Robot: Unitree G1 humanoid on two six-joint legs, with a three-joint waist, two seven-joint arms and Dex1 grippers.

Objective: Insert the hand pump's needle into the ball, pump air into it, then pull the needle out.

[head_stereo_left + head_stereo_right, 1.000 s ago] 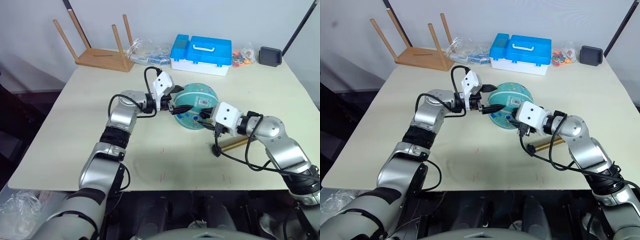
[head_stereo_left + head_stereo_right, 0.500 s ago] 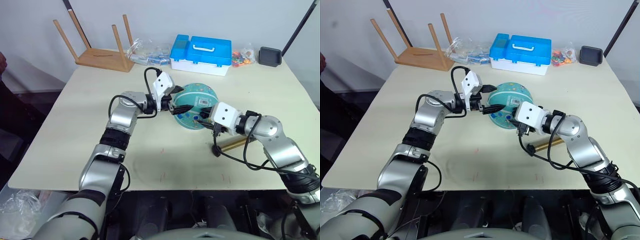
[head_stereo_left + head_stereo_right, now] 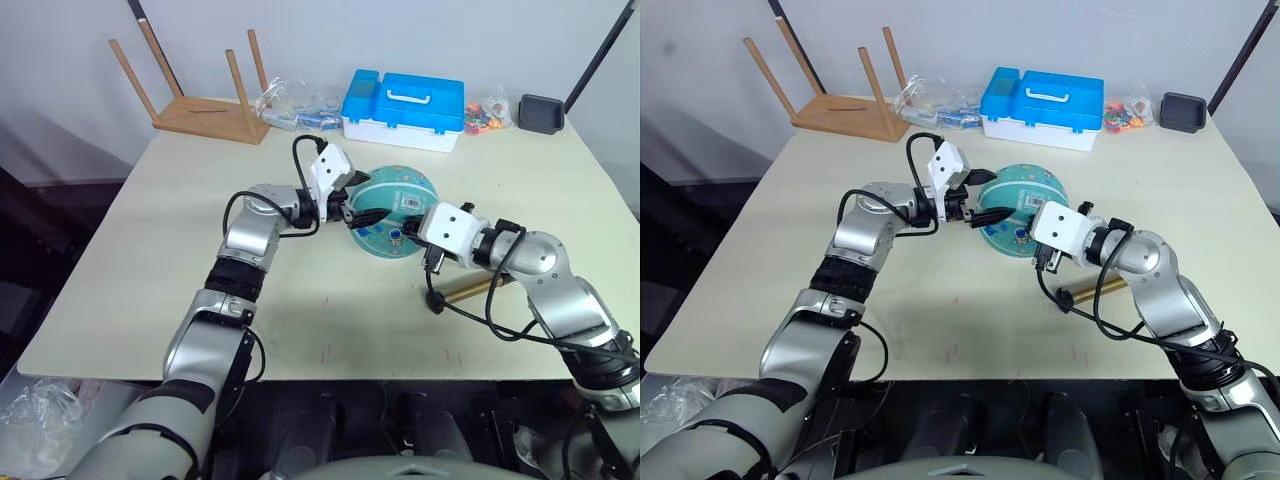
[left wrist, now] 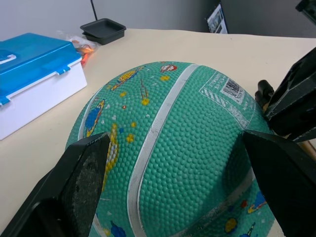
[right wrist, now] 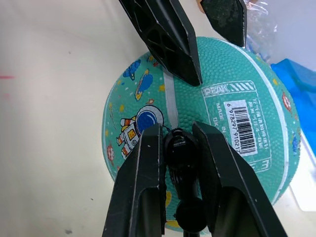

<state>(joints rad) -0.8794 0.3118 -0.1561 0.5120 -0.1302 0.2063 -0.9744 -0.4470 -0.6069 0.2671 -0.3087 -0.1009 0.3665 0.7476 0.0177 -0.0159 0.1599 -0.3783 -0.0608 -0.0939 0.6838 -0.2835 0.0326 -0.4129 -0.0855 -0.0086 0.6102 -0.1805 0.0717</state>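
Since the earlier frames little has changed — both arms keep their posts at the ball [image 3: 392, 213], the left forearm shifted only slightly. Nearest the viewer, the hand pump [image 3: 467, 289] lies flat on the table [image 3: 150, 260], its amber barrel just beside the right forearm and its thin black hose [image 3: 490, 322] looping off the near end and up toward the right gripper [image 5: 176, 144]. That gripper's two black fingers [image 5: 148, 173] are clamped on the black fitting of the needle [image 5: 178, 148], which is held against the ball's near side beside an astronaut print; the metal pin itself cannot be made out. The ball rests mid-table, its white barcode label [image 5: 243, 127] facing up. To its left, the left gripper [image 3: 983, 207] has its fingers [image 4: 81, 185] spread wide — both on that side of the ball. Farther back stand a blue-and-white case [image 3: 403, 108], an overturned wooden stool [image 3: 200, 95] and a small black tray [image 3: 541, 111].
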